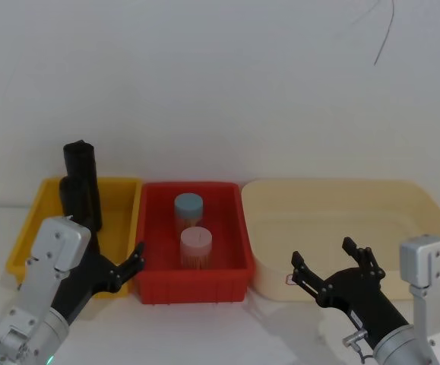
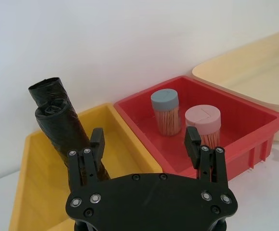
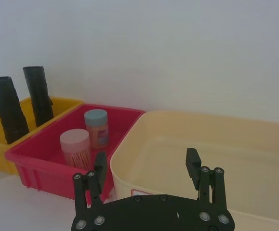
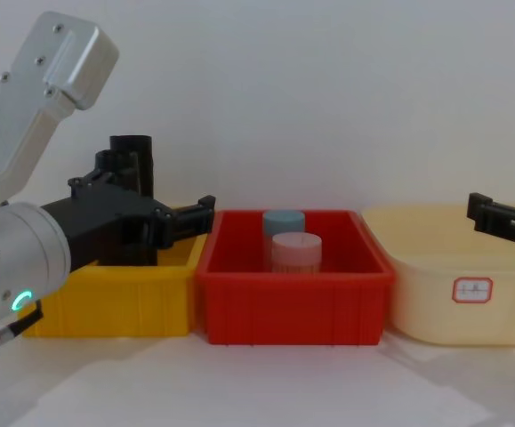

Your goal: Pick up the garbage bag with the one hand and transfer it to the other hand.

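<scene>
Now it's the reach: the left gripper (image 2: pixel 144 139) hangs spread wide by the yellow bin's (image 1: pixel 121 182) near right corner, gripping nothing. The bag (image 1: pixel 80 204) stands upright at the bin's far end, not touching a 2nd roll (image 1: pixel 79 160). Next, I'd say, it must swing left and close on the bag's upper part, while the right gripper (image 1: pixel 322 255) waits, also spread, near the cream bin (image 1: pixel 402 186).

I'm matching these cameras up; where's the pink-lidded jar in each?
Head view: pink-lidded jar, centre, in the red bin, nearer than the blue-lidded jar.
Left wrist view: jar in the red bin.
Right wrist view: jar in the red bin.
Chest view: jar at centre.
Shared landmark: the red bin.
</scene>
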You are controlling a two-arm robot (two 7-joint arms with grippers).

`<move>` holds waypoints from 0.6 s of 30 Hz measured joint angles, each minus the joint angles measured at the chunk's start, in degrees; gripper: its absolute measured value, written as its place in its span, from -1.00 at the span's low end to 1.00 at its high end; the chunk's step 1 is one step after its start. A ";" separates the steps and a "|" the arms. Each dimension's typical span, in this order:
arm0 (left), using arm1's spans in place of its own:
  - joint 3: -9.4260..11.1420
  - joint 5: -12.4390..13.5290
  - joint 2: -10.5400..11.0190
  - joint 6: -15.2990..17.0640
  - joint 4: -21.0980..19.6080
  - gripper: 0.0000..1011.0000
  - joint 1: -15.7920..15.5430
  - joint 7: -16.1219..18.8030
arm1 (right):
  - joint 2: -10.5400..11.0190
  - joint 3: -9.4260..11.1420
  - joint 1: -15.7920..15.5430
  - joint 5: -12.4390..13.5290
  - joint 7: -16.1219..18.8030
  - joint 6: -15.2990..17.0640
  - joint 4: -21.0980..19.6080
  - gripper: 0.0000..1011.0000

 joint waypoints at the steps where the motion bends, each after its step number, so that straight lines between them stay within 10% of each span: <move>1: 0.00 0.00 0.00 0.00 0.00 0.98 0.00 0.00 | 0.00 0.00 0.00 0.00 0.00 0.00 0.00 0.98; 18: 0.00 0.00 0.00 0.00 0.00 0.98 0.00 0.00 | 0.00 0.00 0.00 0.00 0.00 0.00 0.00 0.98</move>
